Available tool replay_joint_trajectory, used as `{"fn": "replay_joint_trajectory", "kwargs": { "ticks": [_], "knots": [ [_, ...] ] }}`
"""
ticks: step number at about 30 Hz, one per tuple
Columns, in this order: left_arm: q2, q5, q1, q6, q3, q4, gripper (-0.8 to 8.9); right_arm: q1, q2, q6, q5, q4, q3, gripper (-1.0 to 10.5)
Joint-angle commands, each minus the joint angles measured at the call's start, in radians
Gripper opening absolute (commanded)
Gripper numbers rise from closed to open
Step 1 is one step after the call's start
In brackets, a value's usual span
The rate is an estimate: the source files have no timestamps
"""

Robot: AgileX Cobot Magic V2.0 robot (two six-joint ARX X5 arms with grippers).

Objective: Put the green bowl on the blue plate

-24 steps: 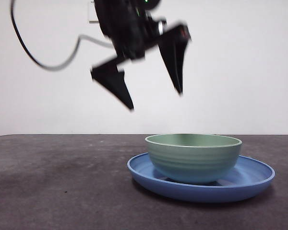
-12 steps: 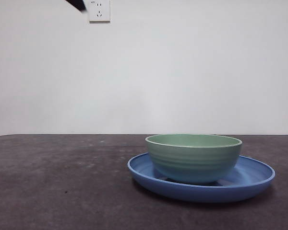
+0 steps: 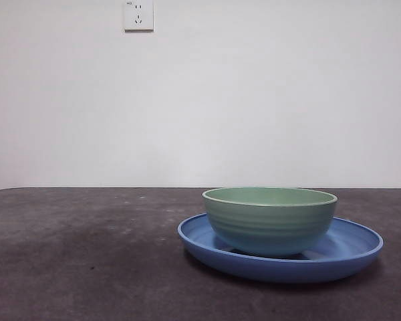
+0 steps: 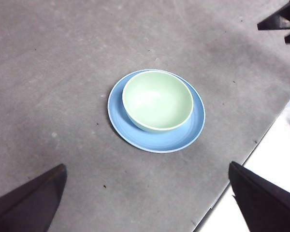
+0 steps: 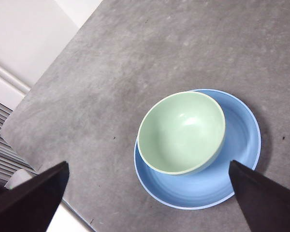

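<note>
Front view shows a dark grey table (image 3: pixel 87 254) bearing one green bowl (image 3: pixel 269 221) sitting upright inside one blue plate (image 3: pixel 351 249); behind the plate, a white wall carries one socket (image 3: pixel 138 15). Both grippers hang high above the plate, jaws spread, empty.

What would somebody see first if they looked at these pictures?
First, the green bowl, sitting upright and empty in the blue plate on the dark grey table. The plate's rim shows all round it. Both grippers, left and right, hang high above, jaws wide open, holding nothing.
</note>
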Motion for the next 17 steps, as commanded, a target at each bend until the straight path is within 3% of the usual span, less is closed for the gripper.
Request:
{"fn": "replay_joint_trajectory", "kwargs": {
  "ticks": [1,8,14,17],
  "knots": [
    [-0.086,0.002,-0.004,-0.052,-0.095,0.032,6.57,0.003,0.003,-0.005,-0.002,0.006,0.018,6.3],
    [-0.269,0.002,-0.004,-0.098,-0.228,0.026,6.57,0.003,0.003,-0.005,-0.002,0.006,0.018,6.3],
    [-0.313,0.002,-0.004,-0.097,-0.232,0.027,6.57,0.003,0.003,-0.002,-0.002,0.006,0.018,6.3],
    [-0.313,0.002,-0.004,-0.097,-0.232,0.026,6.57,0.003,0.003,0.038,-0.003,0.002,0.018,6.3]
  ]
}}
